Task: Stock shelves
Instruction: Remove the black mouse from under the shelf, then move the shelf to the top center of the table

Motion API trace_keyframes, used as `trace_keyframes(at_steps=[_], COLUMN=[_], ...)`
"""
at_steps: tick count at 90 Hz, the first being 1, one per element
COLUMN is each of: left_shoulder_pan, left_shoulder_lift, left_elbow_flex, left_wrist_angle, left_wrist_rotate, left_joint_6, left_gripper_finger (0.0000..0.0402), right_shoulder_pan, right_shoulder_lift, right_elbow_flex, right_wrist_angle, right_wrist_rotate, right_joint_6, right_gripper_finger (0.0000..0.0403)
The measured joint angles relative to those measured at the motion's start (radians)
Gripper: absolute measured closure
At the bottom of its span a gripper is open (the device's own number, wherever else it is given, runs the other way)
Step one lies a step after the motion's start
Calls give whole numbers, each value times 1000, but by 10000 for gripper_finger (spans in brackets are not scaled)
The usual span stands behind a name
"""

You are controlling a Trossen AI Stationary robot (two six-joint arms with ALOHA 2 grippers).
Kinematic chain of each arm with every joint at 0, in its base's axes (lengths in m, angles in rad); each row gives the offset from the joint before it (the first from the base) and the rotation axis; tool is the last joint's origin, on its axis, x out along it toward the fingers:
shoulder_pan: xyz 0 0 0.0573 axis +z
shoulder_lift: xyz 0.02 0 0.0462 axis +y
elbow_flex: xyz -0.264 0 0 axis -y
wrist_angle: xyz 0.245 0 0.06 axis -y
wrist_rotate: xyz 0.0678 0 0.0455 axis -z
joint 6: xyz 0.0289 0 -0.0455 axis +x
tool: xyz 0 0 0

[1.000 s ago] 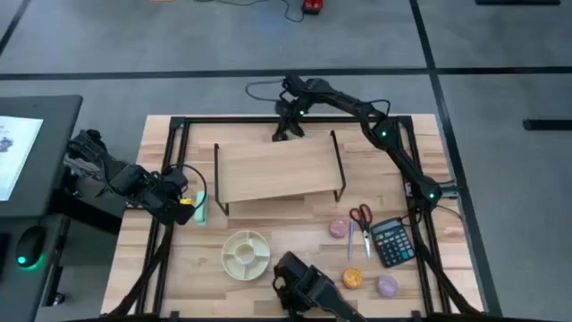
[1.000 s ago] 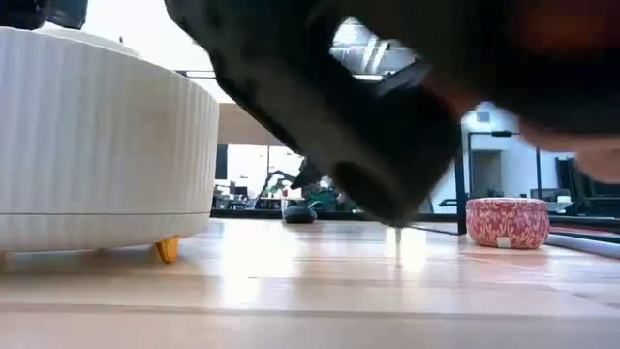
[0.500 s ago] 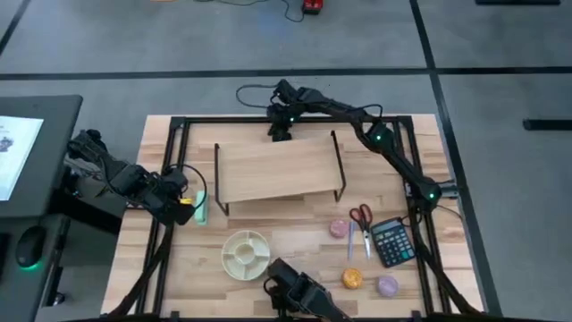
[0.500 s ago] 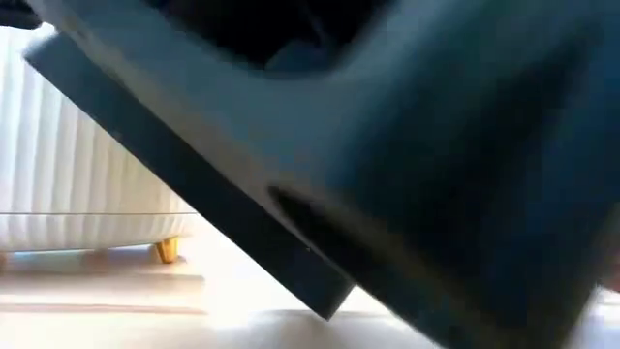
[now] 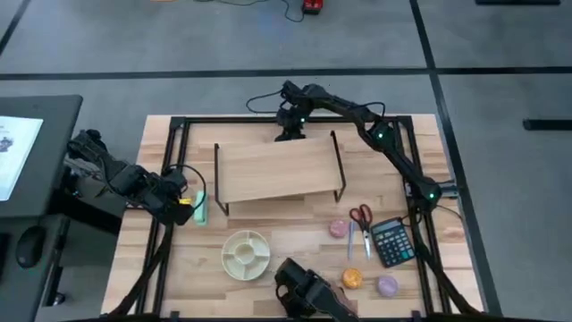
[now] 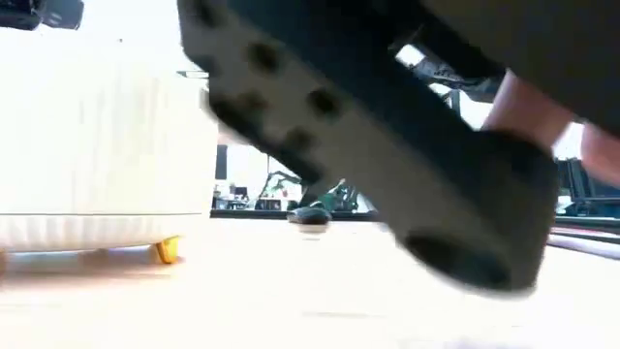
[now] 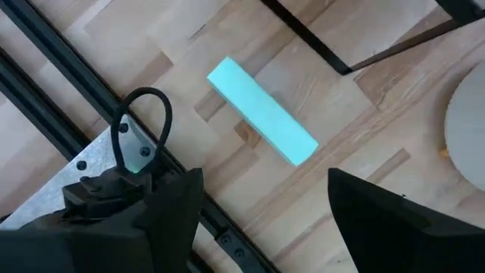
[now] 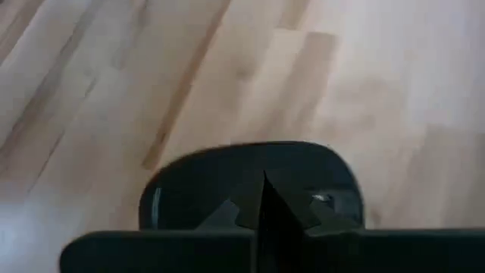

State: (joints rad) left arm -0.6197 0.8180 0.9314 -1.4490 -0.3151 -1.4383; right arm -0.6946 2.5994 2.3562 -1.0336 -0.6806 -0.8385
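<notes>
Probably light and stiff, the shelf (image 5: 279, 170) stands mid-table toward the far edge, best taken by its plank edge or thin legs, while the right gripper (image 5: 290, 131), fingers pressed together, hangs behind it and the left gripper (image 5: 189, 207), fingers spread, waits near a mint block (image 7: 262, 123).

A large light-wood tabletop (image 5: 295, 228) with black frame rails carried a small wooden riser shelf (image 5: 279, 169) on black legs, a mint-green block (image 5: 200, 209), a round cream divided dish (image 5: 246, 254), red-handled scissors (image 5: 361, 217), a dark calculator (image 5: 391, 242), and three small round tins (image 5: 352, 278).
</notes>
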Motion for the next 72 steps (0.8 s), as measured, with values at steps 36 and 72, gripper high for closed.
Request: trace_keyframes(at_steps=[36, 72], left_shoulder_pan=[0, 0], left_shoulder_lift=[0, -1], left_elbow_flex=[0, 0], left_wrist_angle=[-102, -122], left_wrist_rotate=[-13, -197], left_joint_6=[-258, -272], left_gripper_finger=[144, 144], right_shoulder_pan=[-107, 186], right_shoulder_lift=[-262, -620], right_elbow_flex=[0, 1], right_wrist_angle=[191, -181], right_wrist_rotate=[214, 129], right_joint_6=[342, 403], right_gripper_finger=[403, 403])
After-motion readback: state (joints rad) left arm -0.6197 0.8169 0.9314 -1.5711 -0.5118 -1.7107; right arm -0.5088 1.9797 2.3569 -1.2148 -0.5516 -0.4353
